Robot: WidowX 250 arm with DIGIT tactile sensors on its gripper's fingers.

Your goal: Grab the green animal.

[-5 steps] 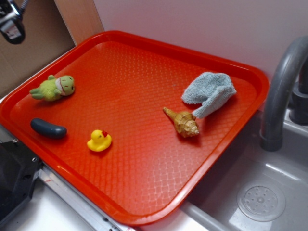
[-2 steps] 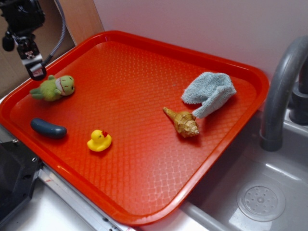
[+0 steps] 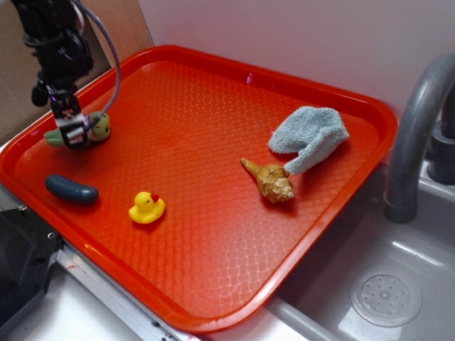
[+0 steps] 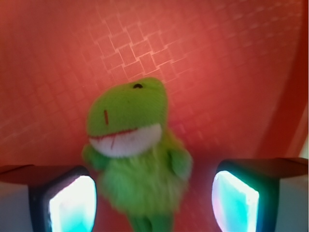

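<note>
Closest to the camera in the exterior view is the front edge of the red tray [image 3: 213, 312], with a grey sink [image 3: 384, 295] off to its right. On the tray's near-left part there's a yellow rubber duck [image 3: 147, 207] and, a bit left of it, a dark blue oblong piece [image 3: 71, 190], the two near each other but not touching. Behind those, on the left side of the tray, lies the green animal [image 3: 99, 126], and the gripper [image 3: 73, 133] is right down over it, so the black arm hides most of its body from this angle. The wrist view helps a lot: the green animal [image 4: 137, 154] sits between the two fingers [image 4: 72, 203], which are spread wide on either side of it with visible red tray between each pad and the plush, so nothing's gripped. It's a little blurry there, but you can make out the green head, white mouth patch and fuzzy body. Further over toward the right, a tan seashell [image 3: 270, 180] sits just beside a light blue cloth [image 3: 309, 136], and a grey faucet [image 3: 416, 128] curves up beyond the tray's right edge.
</note>
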